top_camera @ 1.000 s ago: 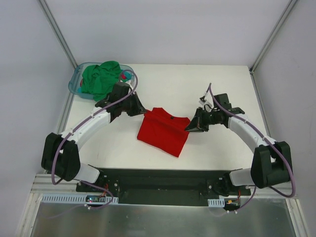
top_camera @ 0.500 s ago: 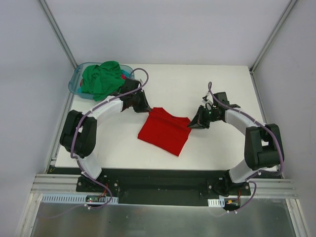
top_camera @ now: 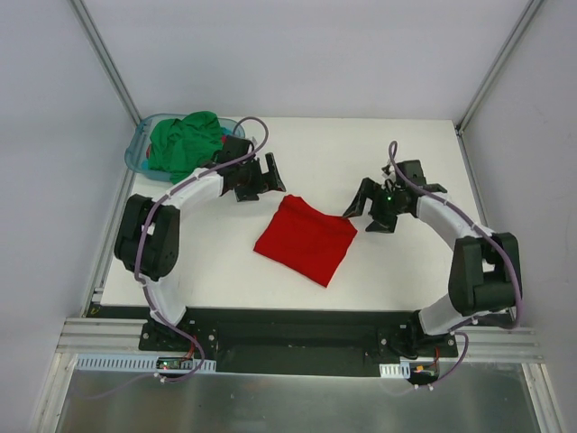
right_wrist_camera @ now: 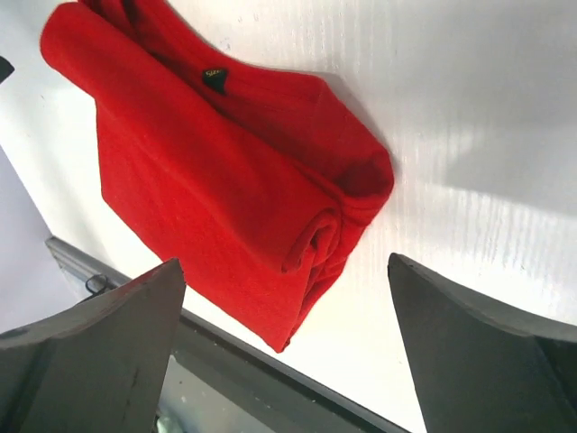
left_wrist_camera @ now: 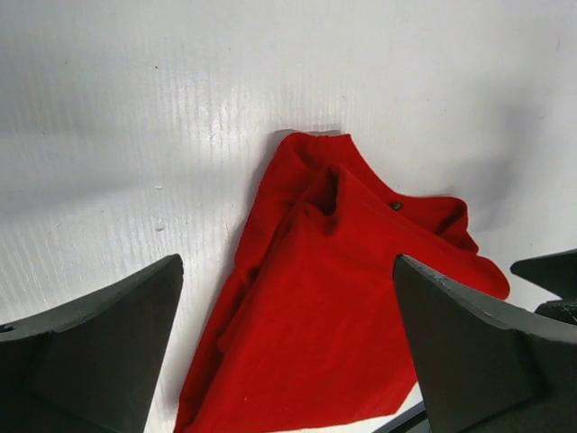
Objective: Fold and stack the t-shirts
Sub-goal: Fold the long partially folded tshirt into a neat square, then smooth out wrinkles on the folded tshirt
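A red t-shirt (top_camera: 306, 237) lies folded into a compact rectangle on the white table, free of both grippers. The left wrist view shows the red t-shirt (left_wrist_camera: 343, 307) with its collar end toward the top, and the right wrist view shows the red t-shirt (right_wrist_camera: 216, 171) with a rolled corner at its right. My left gripper (top_camera: 262, 177) hangs open just beyond its far-left corner. Open as well, my right gripper (top_camera: 368, 209) sits just off the shirt's right corner. A crumpled green t-shirt (top_camera: 185, 144) fills the basket at the back left.
The teal basket (top_camera: 137, 151) stands in the table's back-left corner. A black rail (top_camera: 288, 329) runs along the near edge by the arm bases. Grey walls and metal frame posts enclose the table.
Both grippers have opened and let go of the red t-shirt's far corners. They have pulled slightly back from it, and the shirt now rests flat on the table.
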